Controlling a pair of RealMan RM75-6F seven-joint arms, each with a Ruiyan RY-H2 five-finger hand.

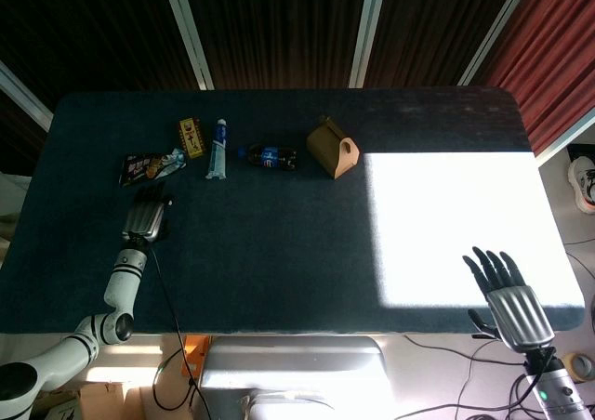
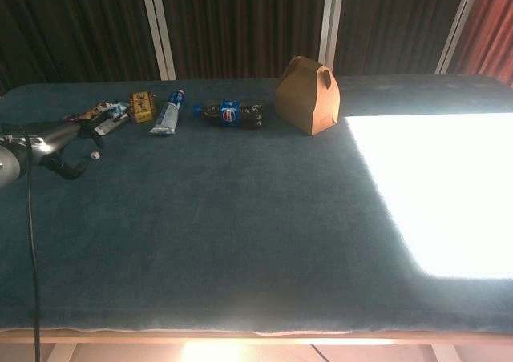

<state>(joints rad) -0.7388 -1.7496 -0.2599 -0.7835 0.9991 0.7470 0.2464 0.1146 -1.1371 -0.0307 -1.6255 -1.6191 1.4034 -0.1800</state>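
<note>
My left hand [image 1: 146, 217] lies low over the dark blue table [image 1: 279, 243] at its left side, fingers stretched toward a snack packet [image 1: 151, 167] just beyond the fingertips. It holds nothing. The chest view shows the same left hand [image 2: 62, 142] short of the snack packet [image 2: 104, 114]. My right hand [image 1: 502, 285] hovers at the front right, fingers spread and empty, over the sunlit patch; the chest view does not show it. Along the far side lie a small yellow box [image 1: 191, 137], a toothpaste tube [image 1: 218, 148], a Pepsi bottle [image 1: 270, 157] and a brown paper carry box [image 1: 333, 147].
A bright patch of sunlight [image 1: 456, 225] covers the right part of the table. A black cable [image 1: 167, 308] trails from the left arm over the front edge. Dark curtains hang behind the table, and a shoe [image 1: 586, 183] lies on the floor at the right.
</note>
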